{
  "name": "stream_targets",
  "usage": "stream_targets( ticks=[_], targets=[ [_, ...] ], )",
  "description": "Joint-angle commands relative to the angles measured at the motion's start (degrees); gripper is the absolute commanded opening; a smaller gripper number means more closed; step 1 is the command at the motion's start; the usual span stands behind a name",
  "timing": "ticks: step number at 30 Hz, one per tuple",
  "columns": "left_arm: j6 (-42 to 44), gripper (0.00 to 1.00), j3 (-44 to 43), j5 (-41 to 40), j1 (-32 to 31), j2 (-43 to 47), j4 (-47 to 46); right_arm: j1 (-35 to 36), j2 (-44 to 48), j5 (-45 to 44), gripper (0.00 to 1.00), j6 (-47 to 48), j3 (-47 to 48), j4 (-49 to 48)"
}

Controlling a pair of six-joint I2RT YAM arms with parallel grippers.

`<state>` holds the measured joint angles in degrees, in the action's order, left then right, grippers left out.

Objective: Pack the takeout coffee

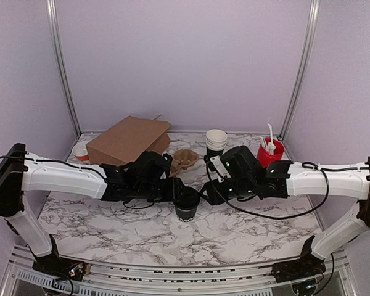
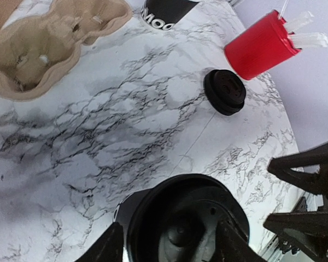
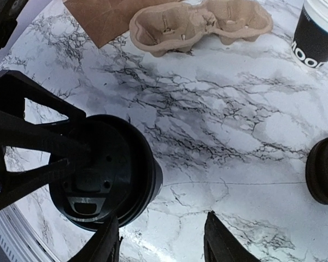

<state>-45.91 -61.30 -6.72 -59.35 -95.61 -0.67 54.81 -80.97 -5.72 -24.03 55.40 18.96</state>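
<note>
The takeout coffee (image 1: 187,205), a small black cup with a black lid (image 2: 180,229), stands on the marble table (image 1: 111,216) near the middle. My left gripper (image 1: 182,195) reaches over it from the left. Its fingers (image 2: 106,248) straddle the cup, open, with a thin sliver of table showing between one finger and the cup wall. My right gripper (image 1: 211,192) hovers just right of the cup, open and empty. In the right wrist view the lidded cup (image 3: 101,172) sits beside the left finger of that gripper (image 3: 164,243).
A cardboard cup carrier (image 1: 184,159) (image 2: 44,43) (image 3: 199,24) and a brown paper bag (image 1: 128,140) lie behind the cup. A stack of lidless cups (image 1: 216,142), a red holder (image 1: 270,152) (image 2: 259,46) and a low pile of black lids (image 2: 224,91) (image 3: 323,170) stand at the back right.
</note>
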Motion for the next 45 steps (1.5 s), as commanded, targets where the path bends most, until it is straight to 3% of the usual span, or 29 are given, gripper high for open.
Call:
stream_targets(
  ticks=[1, 13, 22, 28, 36, 41, 45],
  targets=[
    [2.7, 0.49, -0.4, 0.3, 0.2, -2.4, 4.6, 0.8, 2.1, -1.3, 0.47, -1.7, -1.3, 0.5],
    [2.1, 0.47, -0.2, 0.0, -0.1, -2.7, 4.6, 7.2, 4.4, -11.6, 0.41, -1.0, 1.6, 0.3],
    [1.6, 0.47, -0.1, 0.0, -0.3, -3.4, 4.6, 7.2, -9.2, -3.9, 0.34, -5.1, -8.1, -11.9],
    [1.4, 0.47, 0.0, 0.3, -0.4, -3.7, 4.2, 7.1, -3.9, -8.3, 0.33, -6.5, -8.3, -8.3],
    [1.4, 0.47, -0.1, 0.4, -0.5, -3.1, 4.0, 7.3, 2.3, -11.4, 0.35, -0.9, 2.9, -3.4],
    [1.2, 0.47, 0.1, 0.5, -0.6, -2.8, 3.9, 7.8, 0.2, -11.2, 0.37, 0.8, 5.1, -5.4],
    [1.2, 0.47, 0.1, 0.5, -0.7, -3.0, 3.9, 7.8, -5.8, -3.8, 0.38, 2.0, 0.5, -11.9]
  ],
)
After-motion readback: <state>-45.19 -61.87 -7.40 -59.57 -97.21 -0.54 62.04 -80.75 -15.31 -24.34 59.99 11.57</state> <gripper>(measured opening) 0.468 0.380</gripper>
